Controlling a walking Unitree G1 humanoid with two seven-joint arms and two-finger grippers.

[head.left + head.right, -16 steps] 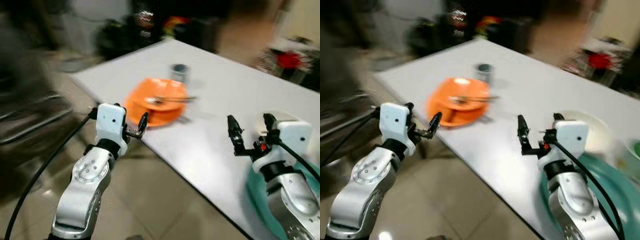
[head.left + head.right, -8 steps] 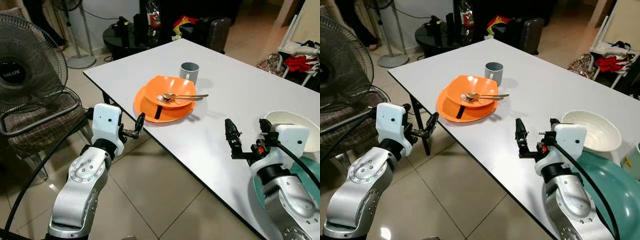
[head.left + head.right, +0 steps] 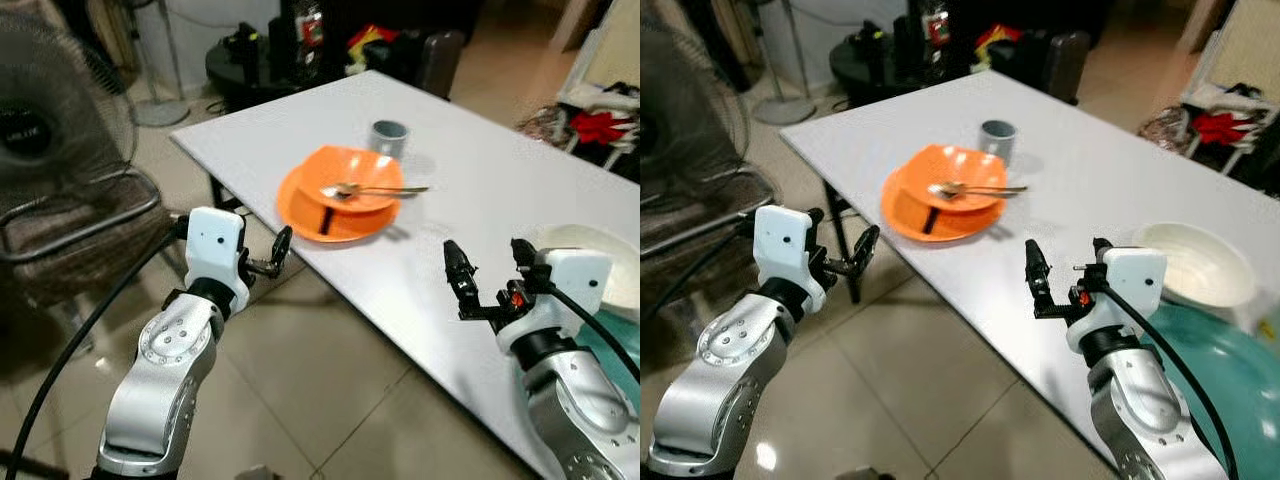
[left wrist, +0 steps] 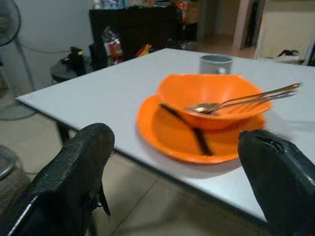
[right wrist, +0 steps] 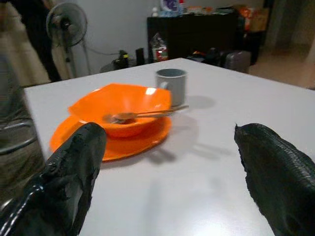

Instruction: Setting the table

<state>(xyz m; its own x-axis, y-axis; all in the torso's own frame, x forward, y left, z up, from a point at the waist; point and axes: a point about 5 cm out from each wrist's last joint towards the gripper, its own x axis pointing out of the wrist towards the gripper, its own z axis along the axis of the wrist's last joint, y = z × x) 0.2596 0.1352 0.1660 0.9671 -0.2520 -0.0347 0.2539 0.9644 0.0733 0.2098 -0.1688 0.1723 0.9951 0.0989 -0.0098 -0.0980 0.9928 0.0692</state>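
Observation:
An orange plate (image 3: 312,218) lies near the white table's (image 3: 480,170) corner with an orange bowl (image 3: 358,172) on it. A spoon and fork (image 3: 378,188) rest across the bowl, and a dark utensil (image 3: 325,222) lies on the plate. Behind them stands a grey cup (image 3: 388,135). My left gripper (image 3: 236,228) hangs open over the floor, short of the table edge, facing the plate (image 4: 197,142). Over the table near its front edge, right of the plate, my right gripper (image 3: 483,246) is open. Neither has anything between its fingers.
A white bowl (image 3: 1200,265) and a large teal dish (image 3: 1230,370) sit at the table's right end, beside my right arm. A standing fan (image 3: 40,120) and a chair (image 3: 80,215) stand on the left. Tiled floor lies in front of the table. Dark furniture stands behind.
The head view was blurred a second ago and is now fairly steady, shifted a little. Both grippers keep the same open pose.

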